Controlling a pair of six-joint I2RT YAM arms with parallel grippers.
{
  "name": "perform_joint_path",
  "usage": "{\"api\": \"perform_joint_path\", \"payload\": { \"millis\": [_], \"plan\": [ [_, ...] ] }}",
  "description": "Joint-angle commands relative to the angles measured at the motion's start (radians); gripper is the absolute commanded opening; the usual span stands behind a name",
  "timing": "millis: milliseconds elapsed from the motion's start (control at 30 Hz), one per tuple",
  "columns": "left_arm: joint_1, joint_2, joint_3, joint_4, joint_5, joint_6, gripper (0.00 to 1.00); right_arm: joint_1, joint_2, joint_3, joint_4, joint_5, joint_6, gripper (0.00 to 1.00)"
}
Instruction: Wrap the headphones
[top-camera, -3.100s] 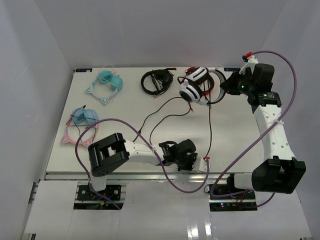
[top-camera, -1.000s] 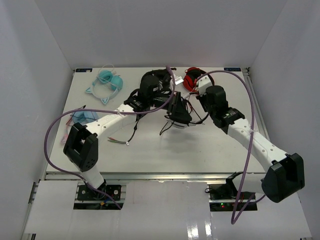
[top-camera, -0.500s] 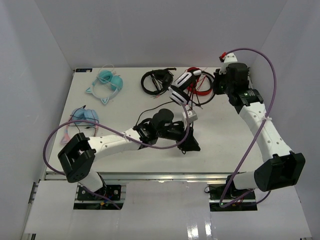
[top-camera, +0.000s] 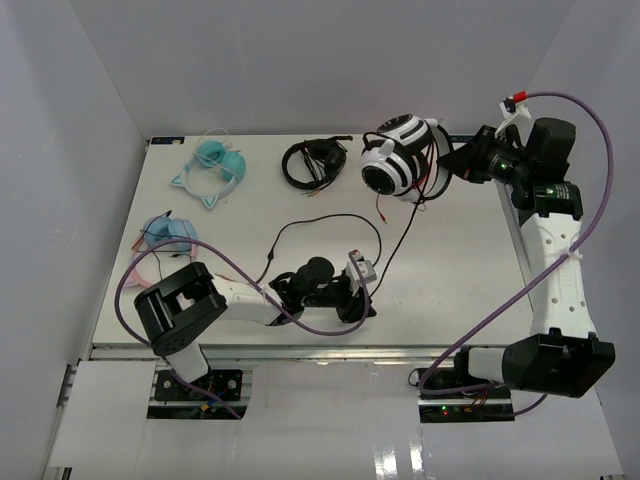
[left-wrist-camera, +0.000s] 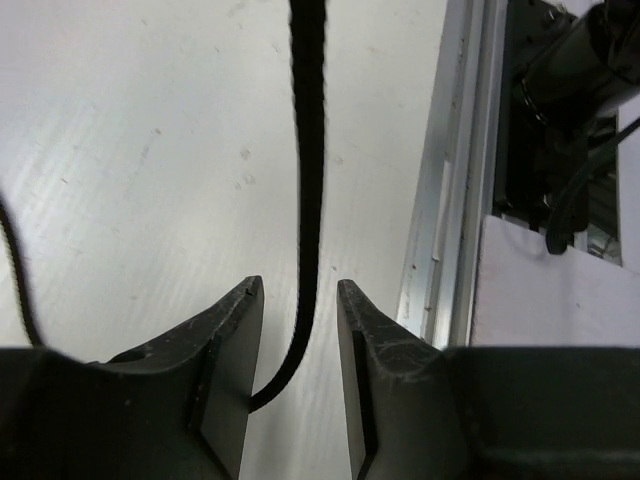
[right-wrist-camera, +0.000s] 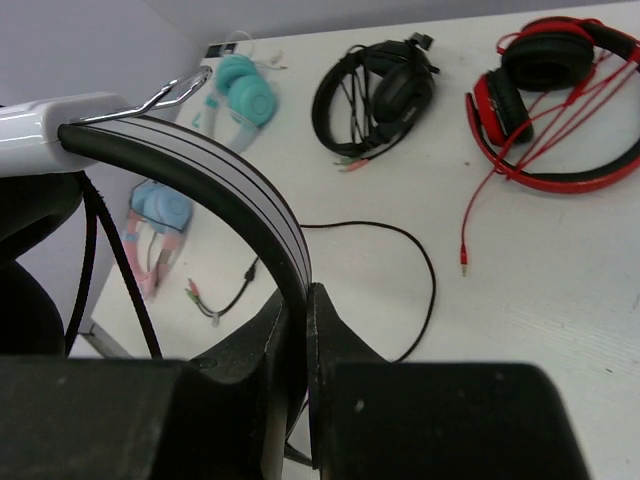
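My right gripper (top-camera: 452, 160) holds the white headphones (top-camera: 398, 160) up at the back right of the table. In the right wrist view that gripper (right-wrist-camera: 304, 292) is shut on the black-padded headband (right-wrist-camera: 230, 190). The thin black cable (top-camera: 405, 230) hangs from the cups, runs down toward the front and loops left across the table. My left gripper (top-camera: 362, 305) lies low by the near edge. Seen from the left wrist, this gripper (left-wrist-camera: 297, 290) is open, and the cable (left-wrist-camera: 306, 180) passes between the jaws with a gap only on the right.
The all-black headphones (top-camera: 313, 163) and the red pair (right-wrist-camera: 550, 100) lie at the back. A teal pair (top-camera: 212, 165) and a blue-and-pink pair (top-camera: 165, 240) lie on the left. The table's metal front rail (left-wrist-camera: 450, 200) is just on the near side of my left gripper.
My right arm has swung the headphones up and to the right. My left arm has risen a little, and its jaws have opened around the cable.
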Motion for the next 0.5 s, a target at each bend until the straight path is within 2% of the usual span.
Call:
{"api": "perform_joint_path", "payload": {
  "millis": [0, 233, 267, 367, 400, 467],
  "plan": [
    [0.055, 0.029, 0.016, 0.12, -0.035, 0.031, 0.47, -0.016, -0.098, 0.063, 0.096, -0.277, 0.078, 0.08],
    [0.117, 0.137, 0.101, 0.085, -0.025, 0.096, 0.46, -0.034, -0.201, 0.104, 0.041, -0.338, 0.058, 0.08],
    [0.129, 0.147, 0.112, 0.07, -0.021, 0.1, 0.41, -0.039, -0.214, 0.116, 0.033, -0.349, 0.053, 0.08],
    [0.172, 0.144, 0.129, 0.024, 0.004, 0.103, 0.17, -0.042, -0.237, 0.14, -0.027, -0.366, -0.011, 0.08],
    [0.2, 0.118, 0.12, 0.01, 0.029, 0.103, 0.1, -0.042, -0.248, 0.139, -0.071, -0.387, -0.095, 0.08],
    [0.27, 0.07, 0.102, -0.013, 0.07, 0.103, 0.02, -0.042, -0.272, 0.142, -0.159, -0.381, -0.342, 0.08]
  ]
}}
